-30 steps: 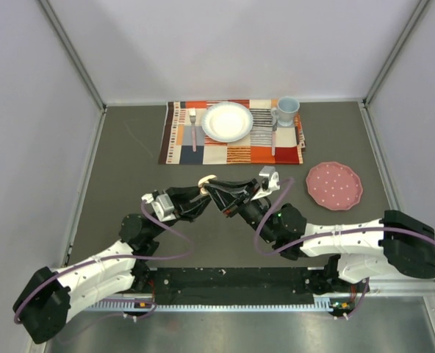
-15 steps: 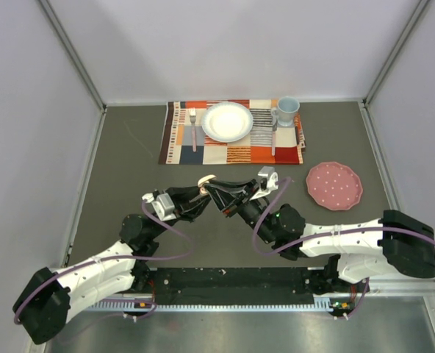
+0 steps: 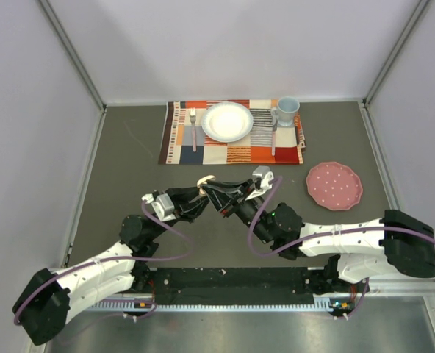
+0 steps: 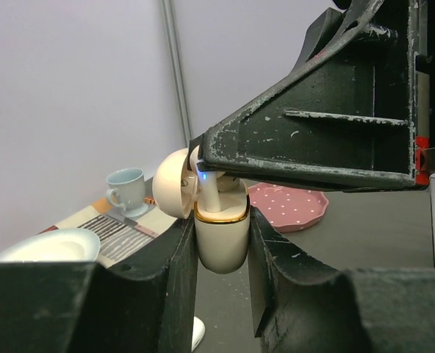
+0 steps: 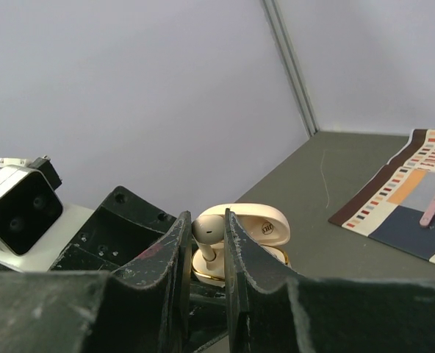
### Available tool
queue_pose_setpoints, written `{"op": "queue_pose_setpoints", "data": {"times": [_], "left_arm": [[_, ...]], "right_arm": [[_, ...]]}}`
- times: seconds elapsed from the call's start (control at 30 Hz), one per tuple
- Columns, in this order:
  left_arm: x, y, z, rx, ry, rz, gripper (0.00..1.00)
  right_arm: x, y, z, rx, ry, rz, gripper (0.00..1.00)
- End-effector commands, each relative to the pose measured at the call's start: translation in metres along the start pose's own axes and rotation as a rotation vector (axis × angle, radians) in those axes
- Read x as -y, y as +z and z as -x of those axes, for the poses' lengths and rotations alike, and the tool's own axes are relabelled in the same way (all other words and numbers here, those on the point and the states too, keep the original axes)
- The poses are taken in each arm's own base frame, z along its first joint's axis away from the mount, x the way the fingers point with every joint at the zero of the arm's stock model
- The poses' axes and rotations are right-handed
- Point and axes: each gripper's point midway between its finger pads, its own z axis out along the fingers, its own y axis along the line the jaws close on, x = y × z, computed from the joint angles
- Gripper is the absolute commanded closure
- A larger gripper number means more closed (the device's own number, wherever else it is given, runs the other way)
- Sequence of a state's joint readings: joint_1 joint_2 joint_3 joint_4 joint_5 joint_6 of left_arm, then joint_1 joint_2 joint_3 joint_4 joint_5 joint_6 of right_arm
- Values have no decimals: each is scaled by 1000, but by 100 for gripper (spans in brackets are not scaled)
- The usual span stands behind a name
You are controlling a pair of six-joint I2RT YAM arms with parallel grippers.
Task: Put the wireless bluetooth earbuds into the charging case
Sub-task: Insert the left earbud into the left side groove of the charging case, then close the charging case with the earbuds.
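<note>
Pinching the tiny, prob. slippy earbud by its head, the right gripper is clamped on it — left gripper squeezes the hard charging case by its sides.

The charging case is hemmed in. The left gripper clamps it from both sides, and the right gripper crowds its open mouth from above, pinching an earbud there. Beyond the case, the placemat with its white plate, fork and cup blocks the back. Right of the case lies the pink plate. Left of the case, bare tabletop runs open to the wall.
</note>
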State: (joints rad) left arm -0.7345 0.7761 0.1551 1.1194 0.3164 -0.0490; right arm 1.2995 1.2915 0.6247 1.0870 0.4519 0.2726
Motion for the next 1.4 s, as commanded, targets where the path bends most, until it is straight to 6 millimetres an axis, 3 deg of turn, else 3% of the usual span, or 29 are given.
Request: {"op": "queue_pose_setpoints", "data": {"times": [0.0,0.23,0.53,0.77,1.0,1.37], "left_arm": [[1,3,28,101,37,-6,100],[-1,2,29,108,37,8,100],[-1,2,28,104,34,8,100],[-2,2,27,96,39,11,100],[-2,2,29,96,42,12,100],[-3,3,27,87,40,14,100]], "right_arm": [[-1,3,2,-8,-19,-20,100],[4,0,-3,-35,-69,-49,100],[3,1,5,-6,-56,-53,85],[-10,5,37,64,20,-31,72],[-18,9,49,73,-9,-9,60],[-21,3,72,110,-21,8,56]]}}
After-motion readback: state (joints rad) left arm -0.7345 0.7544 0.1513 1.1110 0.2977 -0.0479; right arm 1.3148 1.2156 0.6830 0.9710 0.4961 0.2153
